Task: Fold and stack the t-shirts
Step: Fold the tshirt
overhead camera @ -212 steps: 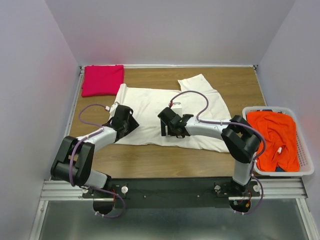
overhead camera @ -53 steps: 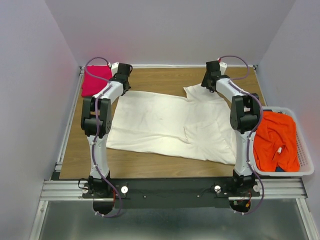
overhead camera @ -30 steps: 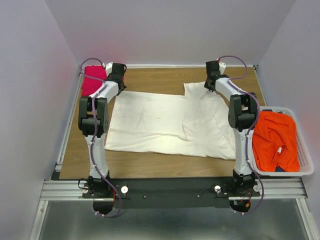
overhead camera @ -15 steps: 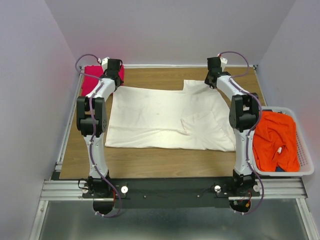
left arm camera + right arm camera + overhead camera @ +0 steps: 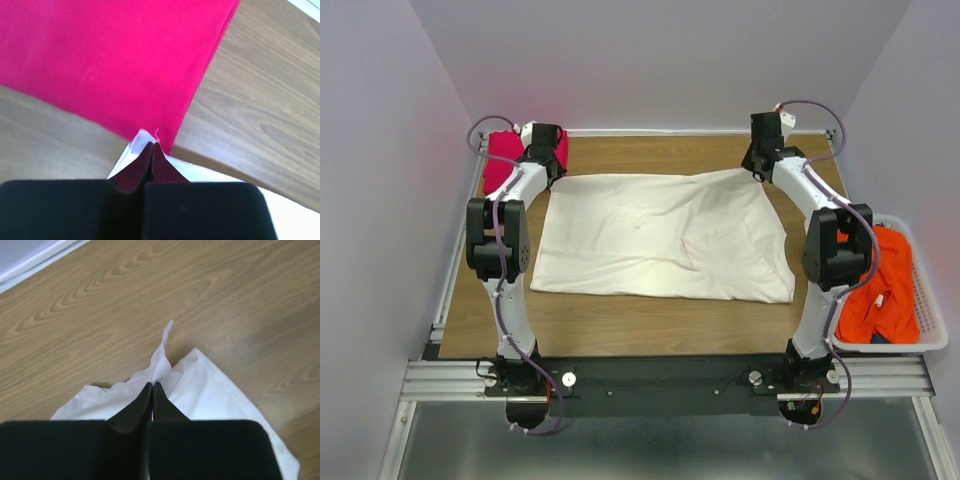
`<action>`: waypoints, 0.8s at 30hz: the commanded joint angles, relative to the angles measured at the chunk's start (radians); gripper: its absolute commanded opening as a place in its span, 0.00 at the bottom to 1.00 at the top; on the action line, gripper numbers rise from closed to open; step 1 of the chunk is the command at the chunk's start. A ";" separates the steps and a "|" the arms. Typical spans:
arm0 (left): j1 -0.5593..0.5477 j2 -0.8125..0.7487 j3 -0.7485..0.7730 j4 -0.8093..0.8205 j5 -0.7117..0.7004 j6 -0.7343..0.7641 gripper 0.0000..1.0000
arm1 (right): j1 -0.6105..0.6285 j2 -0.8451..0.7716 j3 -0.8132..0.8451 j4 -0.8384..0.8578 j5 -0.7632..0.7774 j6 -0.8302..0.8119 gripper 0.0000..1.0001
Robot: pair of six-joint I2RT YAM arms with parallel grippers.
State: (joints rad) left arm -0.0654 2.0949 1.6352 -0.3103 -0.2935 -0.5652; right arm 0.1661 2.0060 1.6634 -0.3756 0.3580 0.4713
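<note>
The cream-white t-shirt (image 5: pixel 660 235) lies spread across the middle of the table. My left gripper (image 5: pixel 152 144) is shut on its far left corner (image 5: pixel 137 142), right at the edge of the folded magenta-pink t-shirt (image 5: pixel 110 60) in the back left corner (image 5: pixel 510 160). My right gripper (image 5: pixel 152 385) is shut on the cream-white t-shirt's far right corner (image 5: pixel 162 362), pinching a small peak of cloth well above the wood. In the overhead view both grippers, left (image 5: pixel 548 150) and right (image 5: pixel 760 160), sit at the far end of the table. The orange-red t-shirt (image 5: pixel 880 285) lies crumpled in the basket.
A white plastic laundry basket (image 5: pixel 930 345) stands at the right edge of the table. The back wall and the table's rear rail (image 5: pixel 660 131) run close behind both grippers. Bare wood (image 5: pixel 650 325) shows in front of the shirt.
Both grippers have drawn the shirt's far corners outward and back; the sleeve that stuck out at the far right is gone and the far edge is now stretched straighter.
</note>
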 commanded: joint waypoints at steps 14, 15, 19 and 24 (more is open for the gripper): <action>0.044 -0.312 -0.333 0.066 0.076 -0.085 0.00 | -0.011 -0.320 -0.410 -0.006 -0.045 0.119 0.06; 0.045 -0.323 -0.345 0.068 0.079 -0.088 0.00 | -0.010 -0.331 -0.425 -0.009 -0.047 0.121 0.06; 0.049 -0.371 -0.405 0.080 0.089 -0.091 0.00 | -0.010 -0.377 -0.487 -0.009 -0.057 0.128 0.06; 0.052 -0.429 -0.474 0.103 0.102 -0.094 0.00 | -0.011 -0.438 -0.554 -0.009 -0.073 0.141 0.06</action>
State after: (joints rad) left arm -0.0261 1.7298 1.2015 -0.2428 -0.2047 -0.6518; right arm 0.1635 1.6253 1.1545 -0.3775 0.2985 0.5884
